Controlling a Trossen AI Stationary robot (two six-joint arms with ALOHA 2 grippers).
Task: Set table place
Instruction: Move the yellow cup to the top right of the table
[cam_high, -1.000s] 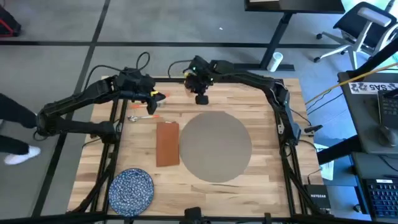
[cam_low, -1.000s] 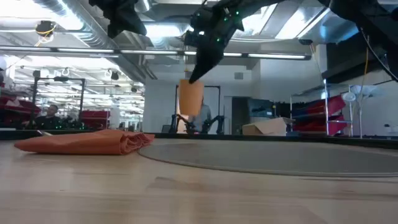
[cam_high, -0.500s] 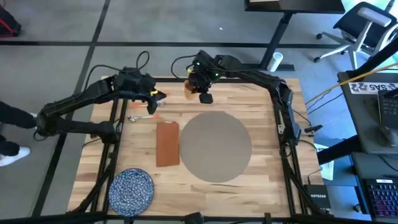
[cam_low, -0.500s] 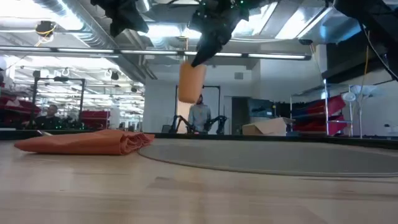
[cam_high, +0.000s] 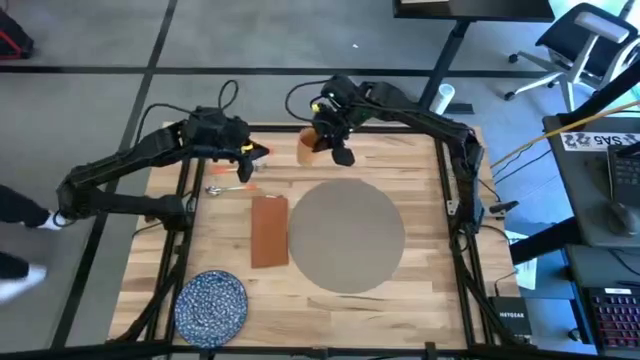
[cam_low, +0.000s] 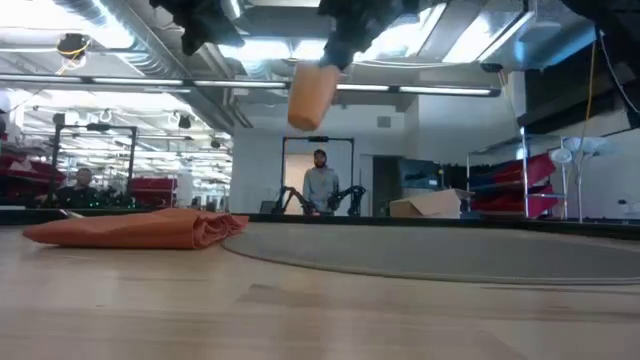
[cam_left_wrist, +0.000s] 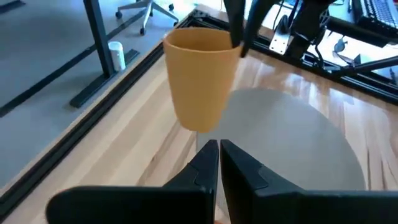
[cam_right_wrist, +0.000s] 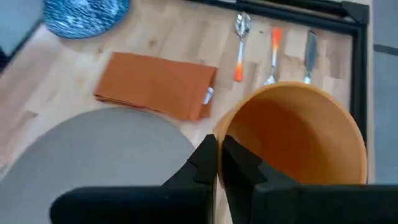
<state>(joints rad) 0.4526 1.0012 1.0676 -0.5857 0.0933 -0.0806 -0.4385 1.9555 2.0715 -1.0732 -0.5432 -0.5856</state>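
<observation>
An orange cup (cam_high: 309, 146) hangs in the air over the table's far edge, with my right gripper (cam_high: 328, 143) shut on it; the low view shows the cup (cam_low: 311, 93) well above the tabletop. The round grey placemat (cam_high: 345, 235) lies flat in the middle of the table (cam_high: 420, 170). A rust-red folded napkin (cam_high: 268, 230) lies along its left side. The blue speckled plate (cam_high: 212, 303) sits at the near left corner. My left gripper (cam_high: 247, 156) hovers at the far left, shut and empty, its fingers (cam_left_wrist: 208, 163) pointing toward the cup (cam_left_wrist: 200, 74). My right gripper pinches the cup's wall at the rim (cam_right_wrist: 225, 132), one finger inside the cup and one outside. The fingers come from above, slanting down. The cup hangs below them, mouth up and slightly tilted, lifted clear of the table.
A spoon (cam_right_wrist: 241, 26), an orange-handled fork (cam_right_wrist: 274, 45) and a knife (cam_right_wrist: 310, 48) lie side by side on the table's far left part, beyond the napkin. Black frame rails (cam_high: 455, 235) edge the table. A person (cam_low: 321, 185) stands in the room behind.
My right gripper has gone up with the cup and a little toward the table's right edge. The cup has risen well above the table and has stayed mouth up below the fingers.
</observation>
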